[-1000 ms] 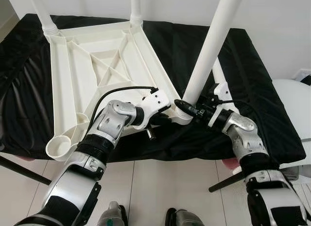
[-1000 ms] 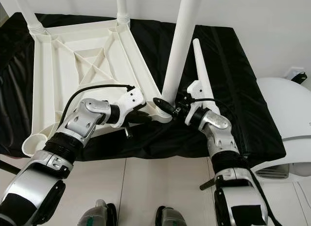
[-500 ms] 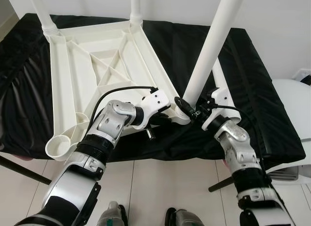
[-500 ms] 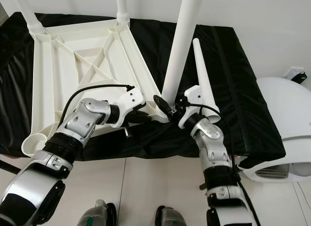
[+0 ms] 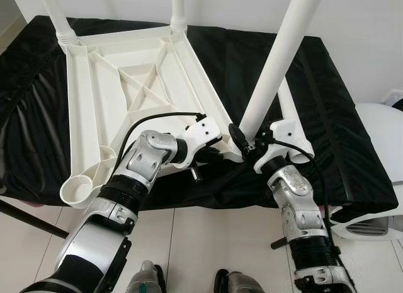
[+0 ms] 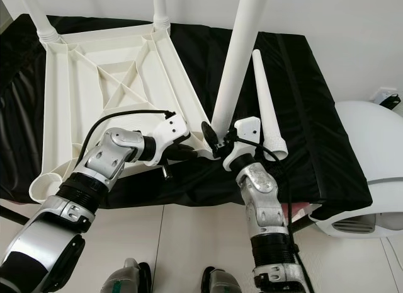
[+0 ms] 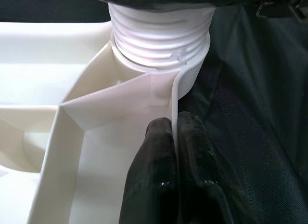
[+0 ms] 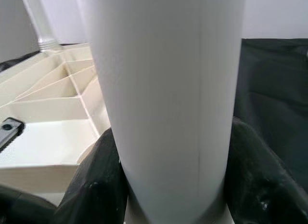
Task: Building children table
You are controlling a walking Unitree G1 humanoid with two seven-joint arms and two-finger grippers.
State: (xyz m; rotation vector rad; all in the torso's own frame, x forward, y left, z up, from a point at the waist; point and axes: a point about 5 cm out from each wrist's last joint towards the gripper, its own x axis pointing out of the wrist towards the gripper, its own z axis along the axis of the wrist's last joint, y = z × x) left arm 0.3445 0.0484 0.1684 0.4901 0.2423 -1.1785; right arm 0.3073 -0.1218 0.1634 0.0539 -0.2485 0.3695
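White plastic tabletop [image 5: 135, 94] lies upside down on a black cloth [image 5: 327, 116] over a raised surface, ribbed underside up with diagonal bracing. Two legs [image 5: 178, 8] already stand in the far corner sockets. A third leg [image 5: 280, 57], a smooth white tube, stands tilted in the near right corner socket; left wrist view shows its threaded end [image 7: 161, 33] seated in the socket collar. Near left corner socket [image 5: 79, 189] is open, no leg in it. A fourth, tapered leg [image 6: 267, 104] lies loose on the cloth just right of the standing one.

Near edge of the tabletop runs close to the front edge of the cloth; the open socket corner overhangs toward the floor. White wall close behind. Rounded white appliance [image 5: 384, 148] sits to the right, near the cloth's corner. Tiled floor [image 5: 201, 242] below, robot's feet at the bottom.

Left gripper [image 5: 211, 153]: arm bent at the elbow, forearm reaching right across the near edge, fingers [image 7: 154, 180] pinched onto the thin rim wall beside the socket, one finger each side. Right gripper [image 5: 242, 138]: arm rising steeply from below, wrist cocked left, fingers [image 8: 96, 185] clamped around the base of the third leg just above the socket.
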